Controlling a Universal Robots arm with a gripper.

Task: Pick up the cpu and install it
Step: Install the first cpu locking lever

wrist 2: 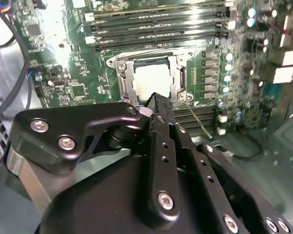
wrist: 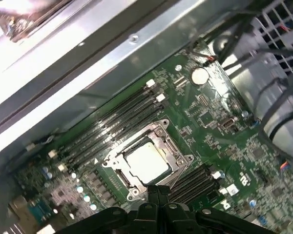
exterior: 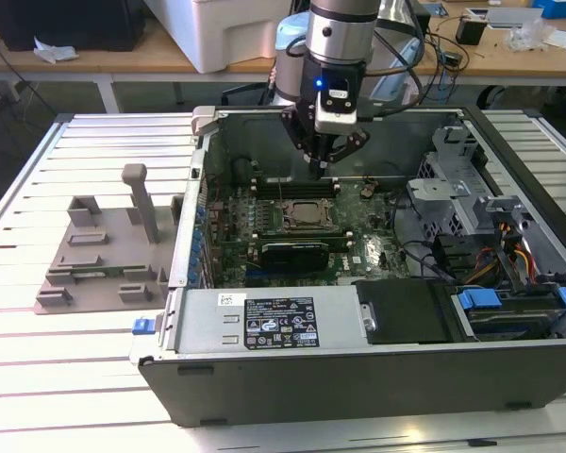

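We observe the gripper point(exterior: 323, 162) suspended above the open computer case point(exterior: 358, 377), over the far part of the motherboard point(exterior: 358, 247), with its fingertips pointing down and held clear of the board. In the first wrist view the two black fingers point(wrist: 157, 191) are pressed together with no visible gap between them and nothing held between them; the second wrist view shows the same narrow, empty tip point(wrist 2: 160, 105). The cpu point(wrist: 146, 163) lies flat in the socket point(wrist: 177, 163) in both wrist views, its pale metal top point(wrist 2: 154, 80) facing up and framed on all sides by the metal socket bracket. In the exterior view we locate the socket point(exterior: 297, 217) near the middle of the motherboard, just below and on the near side of the gripper. Rows of memory slots point(wrist: 117, 122) run along one side of the socket, and a second set point(wrist: 193, 178) lies on the opposite side. A memory module standing in its slot sits just on the near side of the socket. A grey plastic fixture block point(exterior: 108, 250) with an upright post stands on the slatted table point(exterior: 66, 377) toward the exterior view's left, well apart from the gripper. The power supply point(exterior: 278, 319) occupies the near edge of the case.
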